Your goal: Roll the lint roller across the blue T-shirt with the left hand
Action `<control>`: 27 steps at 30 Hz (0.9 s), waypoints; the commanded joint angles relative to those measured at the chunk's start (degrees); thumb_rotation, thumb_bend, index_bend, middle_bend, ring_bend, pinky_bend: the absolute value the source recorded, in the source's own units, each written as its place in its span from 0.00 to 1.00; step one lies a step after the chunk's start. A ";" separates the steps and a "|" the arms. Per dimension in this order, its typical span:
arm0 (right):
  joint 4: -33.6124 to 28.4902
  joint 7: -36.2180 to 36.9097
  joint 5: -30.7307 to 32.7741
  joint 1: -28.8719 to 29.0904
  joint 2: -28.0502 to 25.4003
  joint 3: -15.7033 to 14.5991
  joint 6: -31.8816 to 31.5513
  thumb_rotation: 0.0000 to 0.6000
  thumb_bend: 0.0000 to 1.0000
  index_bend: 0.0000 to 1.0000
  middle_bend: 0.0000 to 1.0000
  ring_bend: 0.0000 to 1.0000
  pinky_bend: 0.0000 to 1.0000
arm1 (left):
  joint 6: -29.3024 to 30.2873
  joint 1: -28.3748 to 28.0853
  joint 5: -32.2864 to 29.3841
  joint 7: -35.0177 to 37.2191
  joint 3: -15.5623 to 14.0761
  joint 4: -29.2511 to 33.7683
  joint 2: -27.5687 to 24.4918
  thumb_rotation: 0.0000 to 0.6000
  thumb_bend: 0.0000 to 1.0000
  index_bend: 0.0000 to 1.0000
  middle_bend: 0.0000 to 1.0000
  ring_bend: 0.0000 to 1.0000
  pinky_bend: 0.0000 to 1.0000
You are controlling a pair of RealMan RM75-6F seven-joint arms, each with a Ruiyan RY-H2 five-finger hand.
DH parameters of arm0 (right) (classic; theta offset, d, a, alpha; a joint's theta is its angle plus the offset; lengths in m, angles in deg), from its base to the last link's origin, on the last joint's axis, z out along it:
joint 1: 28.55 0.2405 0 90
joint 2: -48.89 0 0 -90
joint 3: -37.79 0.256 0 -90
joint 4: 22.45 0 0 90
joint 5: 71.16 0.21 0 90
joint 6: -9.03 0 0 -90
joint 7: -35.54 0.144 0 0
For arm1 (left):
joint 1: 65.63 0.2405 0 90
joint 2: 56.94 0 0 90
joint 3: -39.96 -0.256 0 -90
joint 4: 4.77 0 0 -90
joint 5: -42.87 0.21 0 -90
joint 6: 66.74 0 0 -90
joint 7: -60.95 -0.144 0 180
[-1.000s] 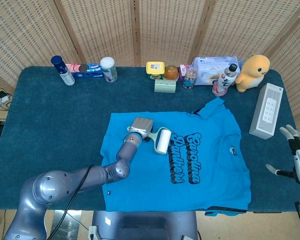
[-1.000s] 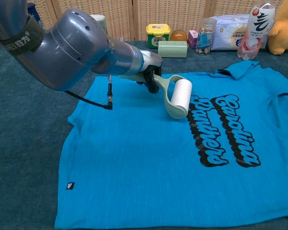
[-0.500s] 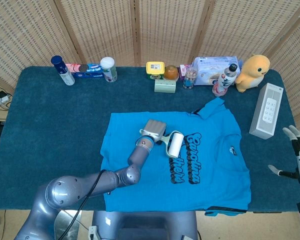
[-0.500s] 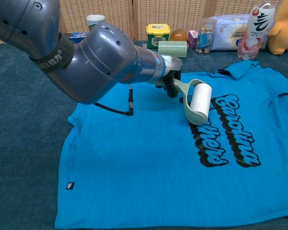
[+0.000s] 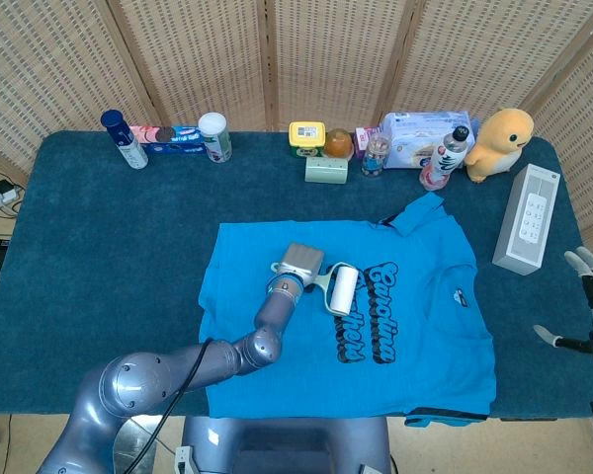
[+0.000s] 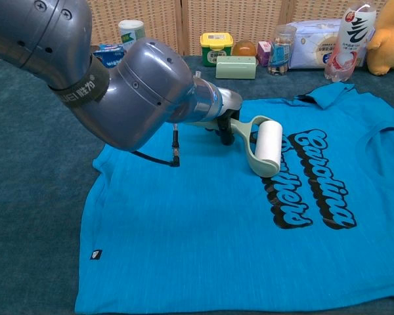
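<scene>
The blue T-shirt (image 5: 415, 326) (image 6: 203, 243) lies flat on the table, black lettering on its chest. My left hand (image 5: 298, 261) (image 6: 224, 117) grips the pale green handle of the lint roller (image 5: 342, 289) (image 6: 268, 146). The white roll rests on the shirt at the left end of the lettering. My right hand (image 5: 591, 314) hangs past the table's right edge with its fingers spread and nothing in it; the chest view does not show it.
Along the back edge stand bottles (image 5: 125, 138), a white-capped jar (image 5: 213, 135), a yellow tin (image 5: 306, 136), a wipes pack (image 5: 420, 136), a drink bottle (image 5: 441, 158) and a yellow plush lizard (image 5: 500, 141). A white box (image 5: 526, 217) lies at the right.
Over the second the left hand rolled the lint roller rightward across the shirt to the lettering, then drew it back slightly toward the left. The right hand barely moved.
</scene>
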 commanded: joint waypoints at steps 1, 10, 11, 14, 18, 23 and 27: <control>-0.07 -0.12 0.02 0.00 0.02 0.03 -0.03 1.00 0.00 0.07 0.00 0.00 0.00 | 1.72 0.13 -3.80 -4.08 -0.78 1.83 -1.41 1.00 0.99 1.00 0.96 0.83 0.97; -0.56 -0.34 -0.08 0.09 -0.19 0.16 -0.08 1.00 0.00 0.07 0.00 0.00 0.00 | 4.87 2.23 -8.77 -10.34 -1.42 5.53 -5.09 1.00 0.98 1.00 0.96 0.83 0.97; -0.59 -0.34 -0.06 0.11 -0.21 0.18 -0.07 1.00 0.00 0.07 0.00 0.00 0.00 | 5.10 2.58 -8.81 -10.61 -1.47 5.85 -5.46 1.00 0.98 1.00 0.96 0.83 0.97; -0.54 -0.23 -0.19 -0.14 -0.17 0.07 -0.40 1.00 0.00 0.07 0.00 0.00 0.00 | 6.09 3.95 -8.74 -11.37 -1.59 7.61 -6.98 1.00 0.99 1.00 0.96 0.83 0.97; -0.52 -0.24 -0.34 -0.19 -0.14 0.04 -0.56 1.00 0.00 0.07 0.00 0.00 0.00 | 7.27 5.59 -8.37 -11.92 -1.84 9.63 -8.64 1.00 0.99 1.00 0.96 0.83 0.97; -0.70 -0.50 -0.48 -0.08 -0.17 0.08 -0.57 1.00 0.00 0.07 0.00 0.00 0.00 | 8.49 7.81 -7.31 -11.92 -2.05 12.45 -11.07 1.00 0.99 1.00 0.96 0.83 0.97; -0.78 -0.58 -0.61 -0.14 -0.07 -0.07 -0.58 1.00 0.00 0.07 0.00 0.00 0.00 | 9.89 9.94 -5.67 -11.52 -2.64 15.42 -13.51 1.00 0.99 1.00 0.96 0.83 0.97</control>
